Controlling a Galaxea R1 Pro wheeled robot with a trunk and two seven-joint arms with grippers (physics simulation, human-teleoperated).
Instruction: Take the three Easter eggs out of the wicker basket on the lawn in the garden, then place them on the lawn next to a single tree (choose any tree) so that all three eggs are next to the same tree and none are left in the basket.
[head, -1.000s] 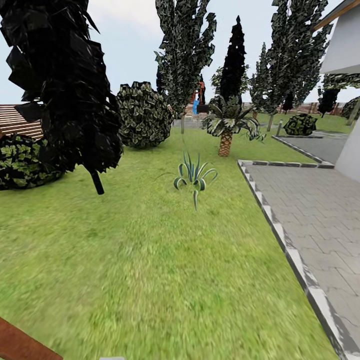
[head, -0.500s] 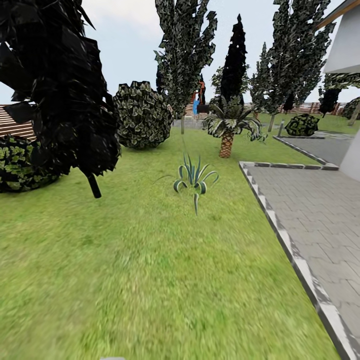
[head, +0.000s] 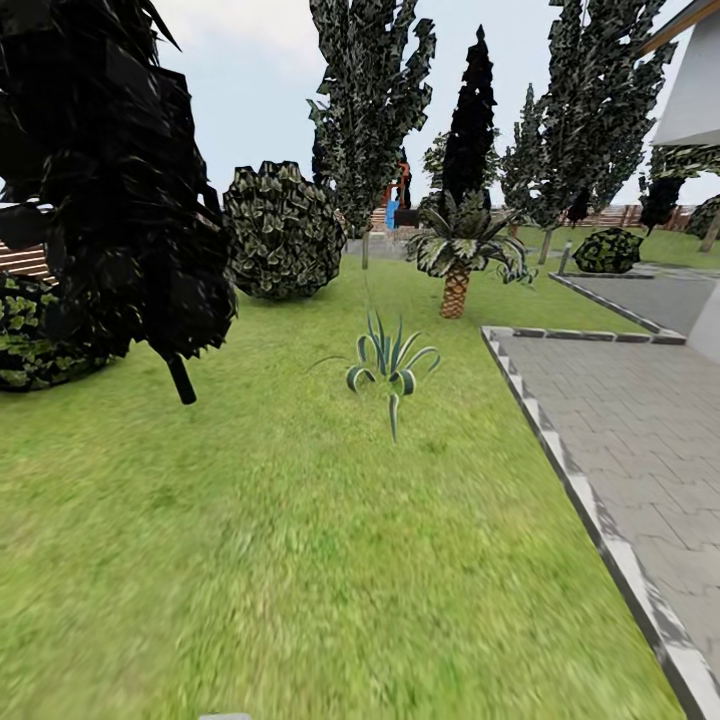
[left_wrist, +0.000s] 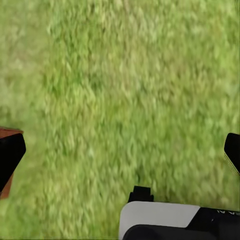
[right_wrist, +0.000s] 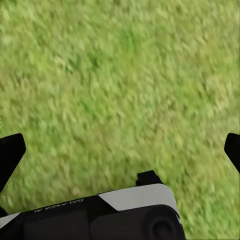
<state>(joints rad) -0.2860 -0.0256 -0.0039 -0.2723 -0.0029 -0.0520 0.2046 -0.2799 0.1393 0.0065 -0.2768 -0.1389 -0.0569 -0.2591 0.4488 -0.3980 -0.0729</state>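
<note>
The Easter eggs and the wicker basket are out of view. The lawn spreads wide and green ahead of me. A tree with a slender pale trunk and a mottled green-grey crown stands far ahead, and a similar one rises at the right. My left gripper hangs open over bare grass, its dark fingertips far apart. Over grass too, my right gripper is open with nothing between its fingers.
A black-leaved tree leans close at the left. A spiky agave grows mid-lawn, with a round bush and a small palm behind. A kerb borders grey paving at the right. A red-brown edge lies beside the left gripper.
The whole head picture has shifted, so the camera has moved. The red-brown edge at the lower left has left the head view. Nothing in the garden itself has moved.
</note>
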